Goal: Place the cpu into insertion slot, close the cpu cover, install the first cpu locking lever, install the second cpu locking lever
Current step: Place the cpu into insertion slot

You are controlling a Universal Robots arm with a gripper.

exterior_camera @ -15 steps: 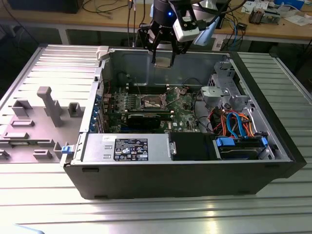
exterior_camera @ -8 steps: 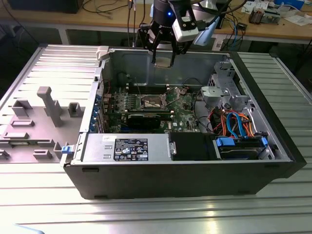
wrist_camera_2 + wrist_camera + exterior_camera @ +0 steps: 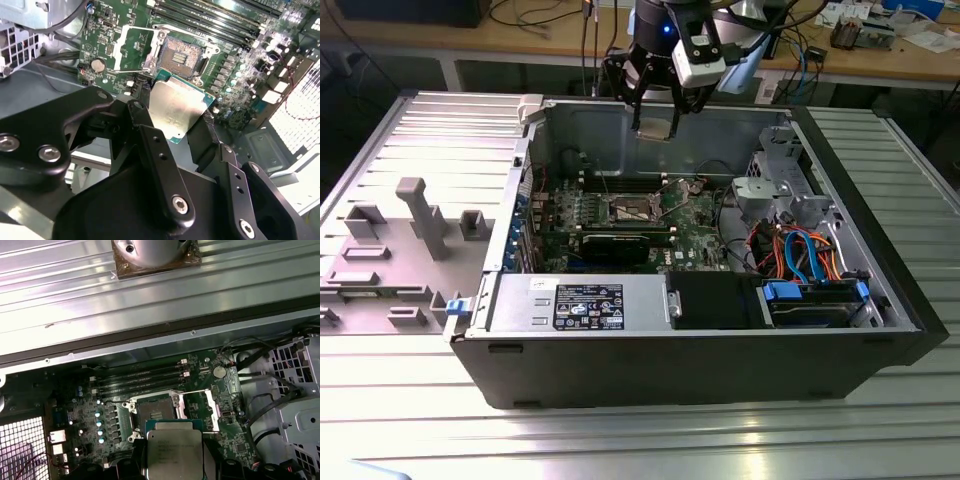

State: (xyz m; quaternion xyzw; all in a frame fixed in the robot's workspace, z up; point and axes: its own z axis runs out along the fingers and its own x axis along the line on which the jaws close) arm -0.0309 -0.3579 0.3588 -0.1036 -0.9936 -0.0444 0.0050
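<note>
Claw [image 3: 655, 122] grips cpu [image 3: 175, 107] by its edges, flat, high over the open case [image 3: 720, 360]. Slot [image 3: 181, 54] sits bare below, cover [image 3: 120, 50] flipped back to let the cpu drop in.

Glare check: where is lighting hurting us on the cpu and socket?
Second wrist view: the cpu lid catches a bright, washed-out reflection; the insertion slot is evenly lit. First wrist view: cpu evenly lit, bright streaks on the ribbed table. Exterior view: slot sits dimmer inside the case; glare bands on the table in front.
</note>
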